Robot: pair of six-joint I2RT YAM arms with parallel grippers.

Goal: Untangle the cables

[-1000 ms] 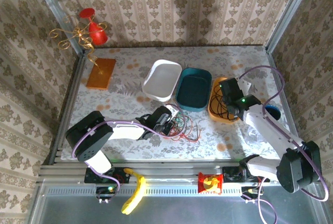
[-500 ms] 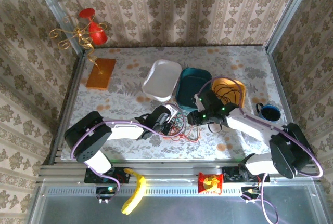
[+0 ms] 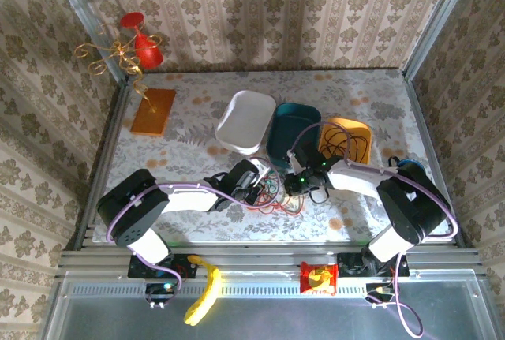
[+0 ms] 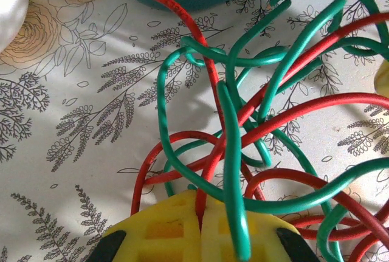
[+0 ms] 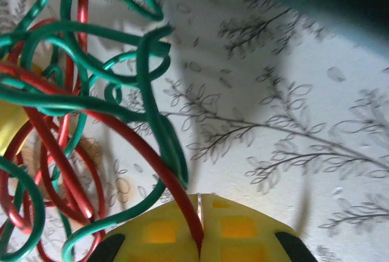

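The right hand (image 3: 295,183), over the orange tub (image 3: 357,131) at the counter's (image 3: 181,151) right a second ago, has swung across and closed at the right edge of the cables (image 3: 274,192), its jaws open until the last instant. The left hand (image 3: 258,188) has not moved, staying clamped at the tangle's left side. The tub, now uncovered, shows a black wire (image 3: 341,149) coiled inside.

The overhead view shows both hands meeting at the red-and-green knot, just in front of the teal tub (image 3: 293,136), with a white tub (image 3: 246,121) beside it. The wrist views supply the grip itself: a red strand (image 4: 203,43) runs into the seam between the left hand's shut yellow pads (image 4: 164,231), a green one lying over them. Another red length (image 5: 164,180) is pinched between the right hand's pads (image 5: 237,228).

Open counter lies left of the tangle, toward the orange board (image 3: 153,111). The right arm crosses the space before the orange tub. A blue cup (image 3: 412,168) sits near the right edge.
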